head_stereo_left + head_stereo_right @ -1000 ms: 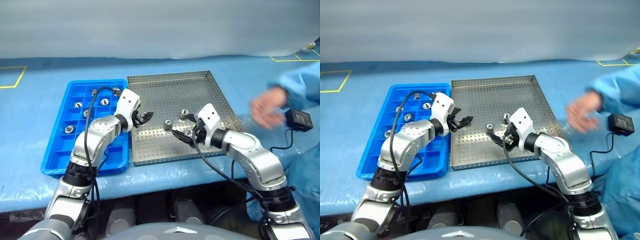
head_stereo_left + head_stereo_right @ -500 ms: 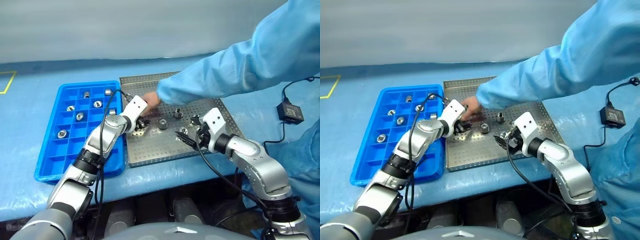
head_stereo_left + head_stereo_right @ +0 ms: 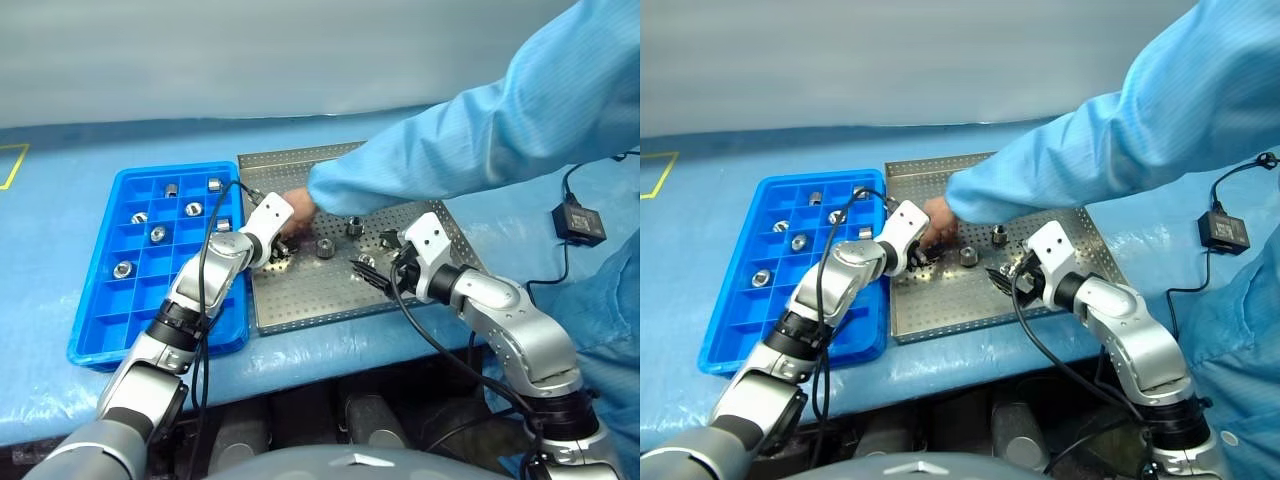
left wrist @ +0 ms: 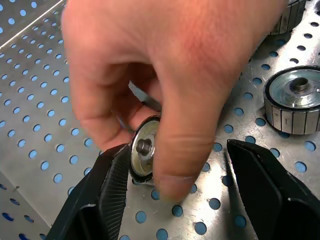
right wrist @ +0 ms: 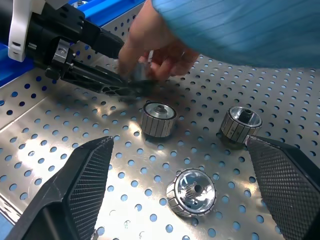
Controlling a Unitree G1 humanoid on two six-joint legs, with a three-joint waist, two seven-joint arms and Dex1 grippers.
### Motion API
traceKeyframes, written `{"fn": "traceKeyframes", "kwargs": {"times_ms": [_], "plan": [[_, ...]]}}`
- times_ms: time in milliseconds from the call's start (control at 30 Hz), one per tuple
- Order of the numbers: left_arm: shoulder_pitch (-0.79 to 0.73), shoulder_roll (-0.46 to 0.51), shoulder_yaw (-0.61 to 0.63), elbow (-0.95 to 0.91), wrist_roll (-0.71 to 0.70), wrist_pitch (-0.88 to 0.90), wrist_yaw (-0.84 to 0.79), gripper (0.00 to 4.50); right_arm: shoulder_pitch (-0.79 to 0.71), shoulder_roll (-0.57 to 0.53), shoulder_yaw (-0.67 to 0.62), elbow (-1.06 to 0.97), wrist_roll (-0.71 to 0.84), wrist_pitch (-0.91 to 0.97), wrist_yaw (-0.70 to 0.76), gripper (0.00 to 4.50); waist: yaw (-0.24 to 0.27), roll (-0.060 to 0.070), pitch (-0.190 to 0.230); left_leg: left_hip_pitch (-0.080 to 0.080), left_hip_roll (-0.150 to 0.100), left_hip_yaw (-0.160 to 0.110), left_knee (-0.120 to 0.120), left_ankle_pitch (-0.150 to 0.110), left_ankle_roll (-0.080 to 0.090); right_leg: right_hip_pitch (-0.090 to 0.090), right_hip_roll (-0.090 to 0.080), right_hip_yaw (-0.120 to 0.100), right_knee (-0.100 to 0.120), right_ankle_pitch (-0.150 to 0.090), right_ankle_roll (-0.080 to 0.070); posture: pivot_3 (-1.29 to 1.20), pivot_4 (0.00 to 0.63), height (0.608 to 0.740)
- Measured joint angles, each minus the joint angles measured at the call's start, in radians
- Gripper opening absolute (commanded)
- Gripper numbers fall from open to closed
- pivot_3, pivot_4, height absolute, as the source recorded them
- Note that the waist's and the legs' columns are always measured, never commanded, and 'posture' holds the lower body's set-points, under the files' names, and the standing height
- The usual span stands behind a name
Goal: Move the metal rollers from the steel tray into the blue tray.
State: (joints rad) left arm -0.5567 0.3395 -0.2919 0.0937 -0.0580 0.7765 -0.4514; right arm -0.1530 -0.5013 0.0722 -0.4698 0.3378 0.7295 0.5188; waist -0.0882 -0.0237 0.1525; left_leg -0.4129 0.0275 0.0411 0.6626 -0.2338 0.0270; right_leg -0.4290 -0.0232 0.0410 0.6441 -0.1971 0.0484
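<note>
The steel tray [image 3: 300, 300] lies mid-table, with the blue tray [image 3: 100, 330] to its left. Several metal rollers [image 3: 158, 233] sit in blue compartments. Three rollers stand on the perforated floor: one [image 5: 158, 119] in the middle, one [image 5: 241, 121] further right and one [image 5: 191, 191] near my right gripper. That right gripper [image 3: 368, 272] hovers wide open just before them. My left gripper [image 4: 175, 170] is open low over the tray's left part. A person's hand [image 4: 165, 65] holds another roller [image 4: 144, 149] between its fingers, against one finger [image 4: 110, 190].
The person's blue sleeve [image 3: 470, 140] reaches over the steel tray's back right from the right side. A black power adapter [image 3: 583, 222] with its cable lies on the blue table cover at the right. The table's front edge runs just below both trays.
The camera has shifted. The person's arm has reached in over the steel tray to my left gripper, taking a roller between its fingers. My left gripper sank toward the tray floor.
</note>
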Motion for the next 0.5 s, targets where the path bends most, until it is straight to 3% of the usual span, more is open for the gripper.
{"fn": "traceKeyframes", "kwargs": {"times_ms": [500], "plan": [[0.021,-0.003,0.048,-0.018,-0.053,-0.023,-0.071,3.33,0.006,-0.001,-0.002,-0.002,0.004,0.0,0.003,4.5,0.0,0.0,0.0,0.0,0.0,0.002,0.0,-0.001,0.001,-0.001,-0.001,0.002,0.0,0.0,0.0,-0.16,0.15,0.74]]}}
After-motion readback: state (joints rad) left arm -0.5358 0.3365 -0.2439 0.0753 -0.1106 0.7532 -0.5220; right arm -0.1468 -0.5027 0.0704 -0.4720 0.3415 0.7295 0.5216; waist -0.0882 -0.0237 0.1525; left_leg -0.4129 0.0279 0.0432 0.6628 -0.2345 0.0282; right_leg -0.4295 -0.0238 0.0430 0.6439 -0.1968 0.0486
